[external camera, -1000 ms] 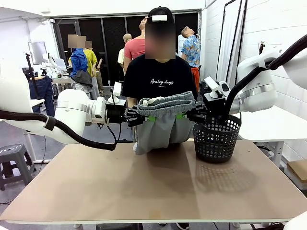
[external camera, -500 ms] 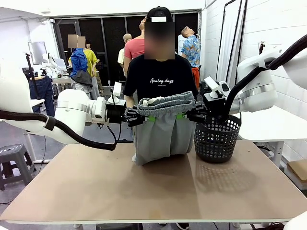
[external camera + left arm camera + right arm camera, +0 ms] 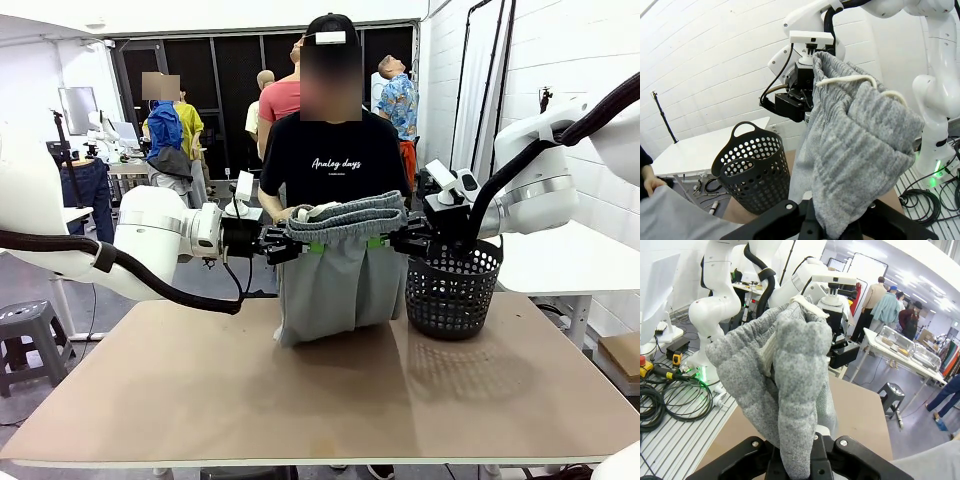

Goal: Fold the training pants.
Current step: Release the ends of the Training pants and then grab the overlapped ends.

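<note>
Grey knit fabric sits bunched in both claws. Left gripper [image 3: 283, 243] is clamped tight on the left end of the waistband of the training pants [image 3: 338, 285]. Right gripper [image 3: 398, 240] is clamped the same way on the right end. Green pads show at each pinch, just under the gathered elastic.

Waistband is held level between the two, above the table [image 3: 300, 400], with a white drawstring looping out at the top. Legs hang down in front, their far part drawn back and up toward the person. The lower edge is a bend in the legs, a little crumpled at the left corner.

Black mesh basket [image 3: 452, 290] stands on the table just beside the pants, on the right, below the right arm's wrist.

Person [image 3: 335, 165] in a black T-shirt stands at the far edge, directly behind the pants. One hand [image 3: 274, 212] is near the waistband's left end; contact cannot be told.
</note>
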`<state>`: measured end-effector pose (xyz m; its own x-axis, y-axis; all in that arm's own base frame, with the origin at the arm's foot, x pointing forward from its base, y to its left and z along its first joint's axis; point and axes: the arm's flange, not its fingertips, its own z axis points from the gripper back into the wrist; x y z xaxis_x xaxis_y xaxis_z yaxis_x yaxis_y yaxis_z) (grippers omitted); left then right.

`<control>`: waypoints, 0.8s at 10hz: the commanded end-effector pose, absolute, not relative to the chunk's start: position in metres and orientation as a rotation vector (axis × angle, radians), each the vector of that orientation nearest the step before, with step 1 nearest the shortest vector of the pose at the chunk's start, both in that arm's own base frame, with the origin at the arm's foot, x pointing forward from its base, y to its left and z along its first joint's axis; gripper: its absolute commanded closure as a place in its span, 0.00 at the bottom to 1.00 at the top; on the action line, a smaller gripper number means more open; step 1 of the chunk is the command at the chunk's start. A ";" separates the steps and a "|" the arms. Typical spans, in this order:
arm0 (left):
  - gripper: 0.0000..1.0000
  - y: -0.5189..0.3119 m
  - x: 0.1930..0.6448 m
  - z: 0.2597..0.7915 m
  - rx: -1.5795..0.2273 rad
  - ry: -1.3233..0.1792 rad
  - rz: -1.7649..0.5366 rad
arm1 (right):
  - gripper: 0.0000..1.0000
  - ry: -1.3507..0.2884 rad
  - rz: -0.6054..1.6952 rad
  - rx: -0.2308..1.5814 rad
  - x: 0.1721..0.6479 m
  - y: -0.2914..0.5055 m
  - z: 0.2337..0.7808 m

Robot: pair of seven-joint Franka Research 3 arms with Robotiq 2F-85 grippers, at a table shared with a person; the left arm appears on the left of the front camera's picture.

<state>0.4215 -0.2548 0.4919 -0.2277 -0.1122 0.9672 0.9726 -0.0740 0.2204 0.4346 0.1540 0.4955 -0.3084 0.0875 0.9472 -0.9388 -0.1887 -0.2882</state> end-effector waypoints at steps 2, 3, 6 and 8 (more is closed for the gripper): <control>1.00 -0.256 0.421 0.496 -1.035 -1.262 -1.472 | 1.00 -1.262 1.624 1.091 0.433 0.155 0.495; 1.00 -0.256 0.421 0.496 -1.035 -1.262 -1.472 | 1.00 -1.262 1.624 1.091 0.433 0.155 0.495; 1.00 -0.256 0.421 0.496 -1.035 -1.262 -1.472 | 1.00 -1.262 1.624 1.091 0.433 0.155 0.495; 1.00 -0.256 0.421 0.496 -1.035 -1.262 -1.472 | 1.00 -1.262 1.624 1.091 0.433 0.155 0.495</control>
